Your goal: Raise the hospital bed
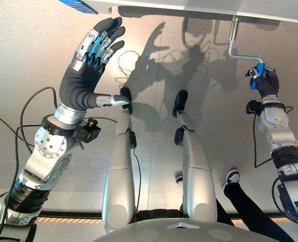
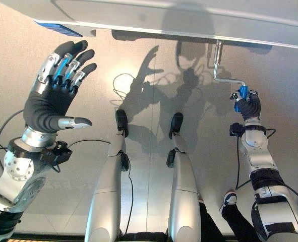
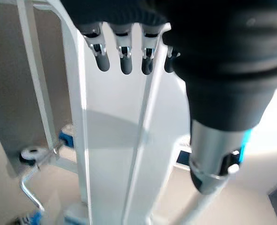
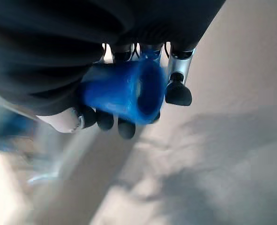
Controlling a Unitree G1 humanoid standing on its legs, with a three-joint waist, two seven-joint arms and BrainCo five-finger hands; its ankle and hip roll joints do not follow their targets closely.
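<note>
Bed: we see the pale grey edge of the hospital bed frame (image 1: 199, 9) running across the top of the head views, with a blue patch at its left end.
Crank: a silver bent metal crank (image 2: 220, 68) hangs down from the bed frame on our right side and ends in a blue cylindrical plastic grip (image 4: 122, 96).
Right hand: our right hand (image 2: 248, 106) is curled around the blue grip, dark fingertips wrapped over it in the right wrist view, so it has hold of the crank.
Left hand: our left hand (image 1: 91, 70) is raised in the air on the left, fingers straight and spread, thumb stuck out sideways, holding nothing; it sits just below the bed's edge, well apart from the crank.
Left wrist view: our fingers (image 3: 124, 61) point toward white upright bed bars (image 3: 119, 154).
Floor: plain beige floor (image 1: 154, 166) beneath us.
Person: a dark trouser leg and a white-and-blue shoe (image 1: 232, 176) stand on the floor near our right arm.
</note>
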